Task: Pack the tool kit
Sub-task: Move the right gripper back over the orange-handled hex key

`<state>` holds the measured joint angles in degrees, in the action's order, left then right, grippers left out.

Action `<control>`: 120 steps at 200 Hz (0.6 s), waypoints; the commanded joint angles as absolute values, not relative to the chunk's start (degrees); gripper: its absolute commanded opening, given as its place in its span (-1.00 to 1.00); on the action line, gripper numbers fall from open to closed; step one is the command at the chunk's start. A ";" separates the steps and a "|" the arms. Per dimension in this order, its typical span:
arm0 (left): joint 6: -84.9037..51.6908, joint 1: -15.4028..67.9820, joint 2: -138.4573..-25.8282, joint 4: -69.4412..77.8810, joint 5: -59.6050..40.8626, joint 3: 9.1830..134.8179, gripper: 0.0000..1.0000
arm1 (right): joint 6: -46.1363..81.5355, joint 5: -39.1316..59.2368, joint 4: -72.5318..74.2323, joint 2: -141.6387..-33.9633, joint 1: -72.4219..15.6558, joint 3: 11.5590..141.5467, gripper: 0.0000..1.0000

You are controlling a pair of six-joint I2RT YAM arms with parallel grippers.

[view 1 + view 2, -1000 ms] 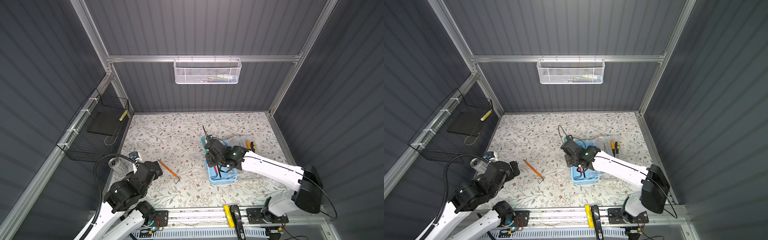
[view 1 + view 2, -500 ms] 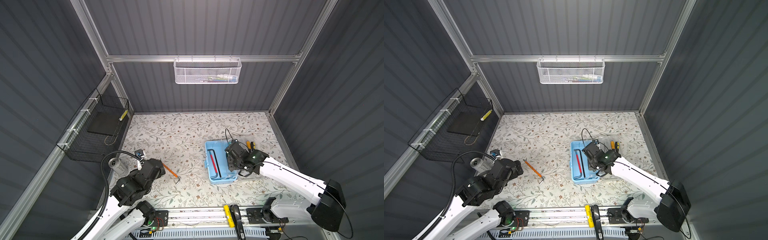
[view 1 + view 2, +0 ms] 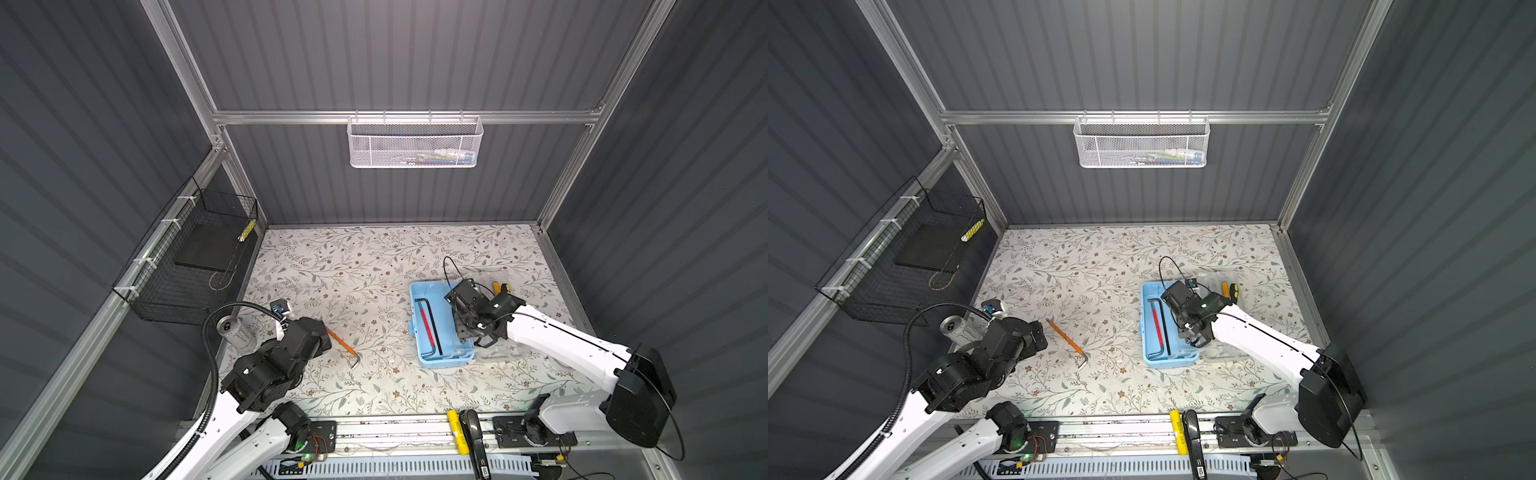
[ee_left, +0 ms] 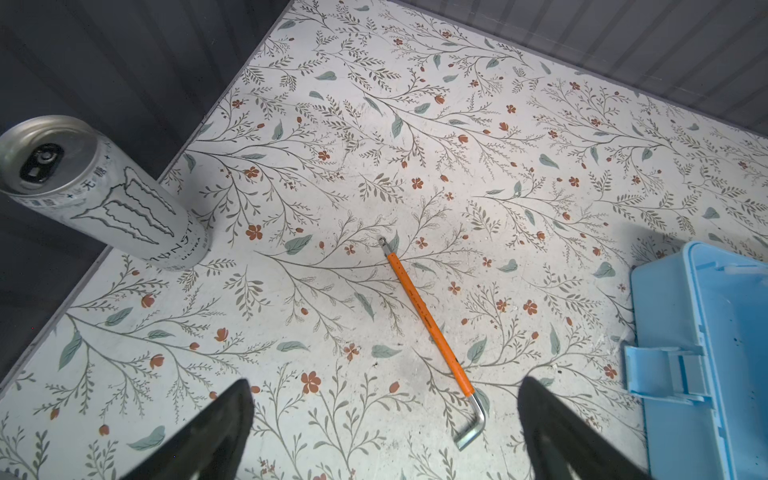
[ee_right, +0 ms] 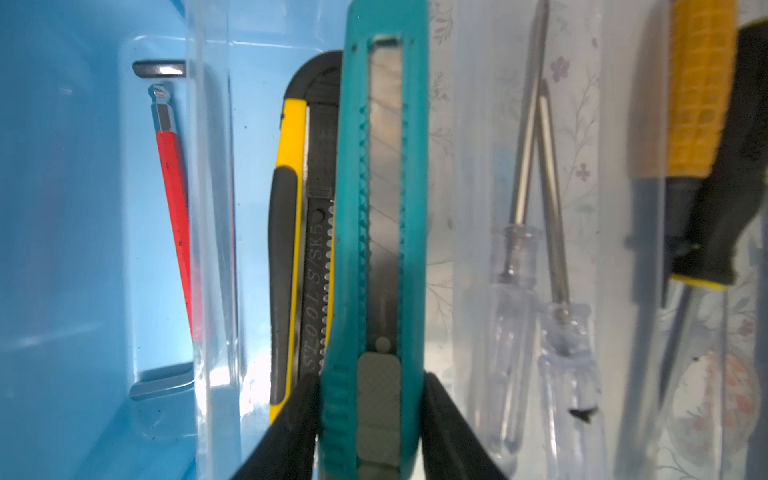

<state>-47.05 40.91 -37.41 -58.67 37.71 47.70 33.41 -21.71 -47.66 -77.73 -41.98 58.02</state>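
The tool kit (image 3: 442, 360) (image 3: 1167, 362) sits open on the floral table (image 3: 353, 270), just at 3 o'clock from the table's middle in both top views, with its light blue base running lengthwise from 12 to 6. In the base lie a red-sleeved hex key (image 3: 426, 326) and, close at its 3 o'clock side, a black hex key (image 3: 434, 328). The clear lid (image 3: 500, 353) lies folded out flat on the table at 3 o'clock of the base. The right gripper (image 5: 370, 378) hangs over the line where base meets lid. Its black fingers (image 5: 286, 432) pinch a teal utility knife (image 5: 374, 208) at the slider end, one on each flank. Whether the knife is lifted clear or rests on the lid, the close, soft wrist view does not let me say. Near it lie a yellow-and-black utility knife (image 5: 286, 208), two clear-handled screwdrivers (image 5: 511, 311) and a yellow-and-black screwdriver (image 3: 496, 286), the last at 1 o'clock of that gripper in a top view. The left gripper (image 4: 384, 381), spread wide and holding nothing, hovers over the table toward its 8 o'clock corner. An orange-sleeved hex key (image 3: 341, 344) lies flat just at its 3 o'clock, well apart from the tool kit. A Monster can (image 3: 237, 332) stands upright at 9 o'clock of that gripper, by the table edge.
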 commanded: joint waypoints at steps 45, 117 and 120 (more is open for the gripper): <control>-45.54 40.85 -37.81 -58.97 38.14 48.58 0.99 | 29.11 -19.73 -47.84 -75.86 -43.03 62.14 0.02; -44.65 40.85 -36.94 -63.41 40.60 54.02 0.99 | 17.07 -0.78 -29.23 -94.90 -58.32 73.95 0.03; -44.58 40.87 -36.68 -63.53 40.68 54.15 0.99 | 16.41 -0.26 -28.85 -96.17 -58.88 74.79 0.03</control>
<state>-45.95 40.91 -37.82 -60.27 38.44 51.11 22.59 -6.98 -34.81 -87.96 -54.68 69.25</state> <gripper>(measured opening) 0.995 0.517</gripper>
